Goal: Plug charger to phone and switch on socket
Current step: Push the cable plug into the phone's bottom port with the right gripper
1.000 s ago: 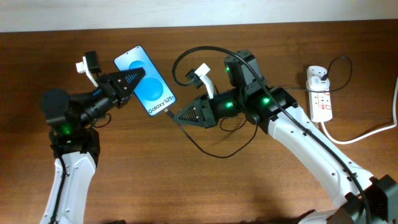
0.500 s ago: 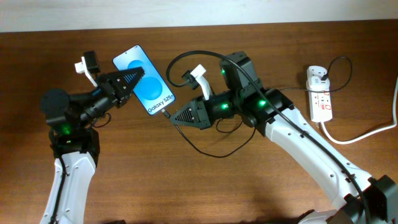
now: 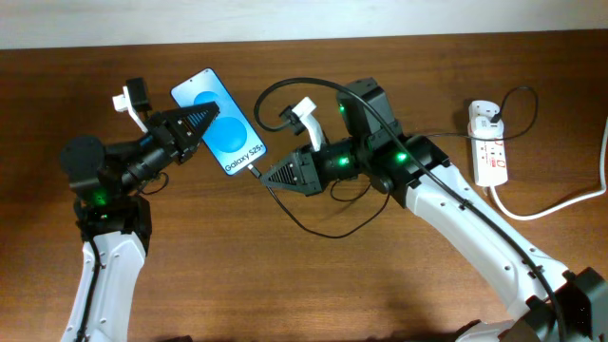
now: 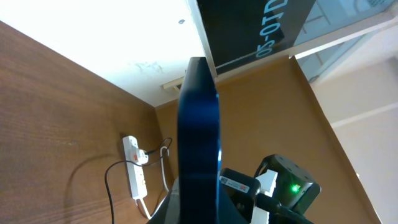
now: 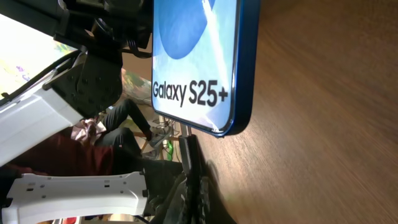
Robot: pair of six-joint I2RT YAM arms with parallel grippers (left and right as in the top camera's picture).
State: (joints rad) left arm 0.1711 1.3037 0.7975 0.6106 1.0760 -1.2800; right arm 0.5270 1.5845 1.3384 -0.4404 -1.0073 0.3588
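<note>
- My left tool [image 3: 207,118] is clamped on the phone [image 3: 235,144]. One finger lies across the blue screen near its upper half; the other I take to be behind it.
- In the left wrist view the phone [image 4: 199,130] shows edge-on, a dark blue slab rising straight up out of the tool.
- The phone is held up above the left-centre of the tabletop [image 3: 313,294], angled so its top end points to the far left and its bottom end to the near right. The "Galaxy S25+" text runs along the lower part of the screen.
- My right tool [image 3: 269,179] is just beside the phone's bottom end, its tip aimed at that corner. Its fingers are pinched together on the charger [image 3: 318,231] close to the connector tip [image 3: 256,174].
- From the right wrist camera the phone [image 5: 199,56] fills the top of the frame, and the dark connector tip [image 5: 187,148] stands just under its bottom edge. I cannot tell whether it has entered the port or only sits close to it.
- The black cable loops on the tabletop below the right arm and also passes under that arm toward the right.
- The socket [image 3: 492,157] lies well apart at the far right of the tabletop, with the white plug adapter [image 3: 485,115] seated at its far end.
- A thick white cord [image 3: 560,204] leaves the socket's near end and runs off the right edge.
- I can see red markings on the socket, but the switch position is too small for me to read.
</note>
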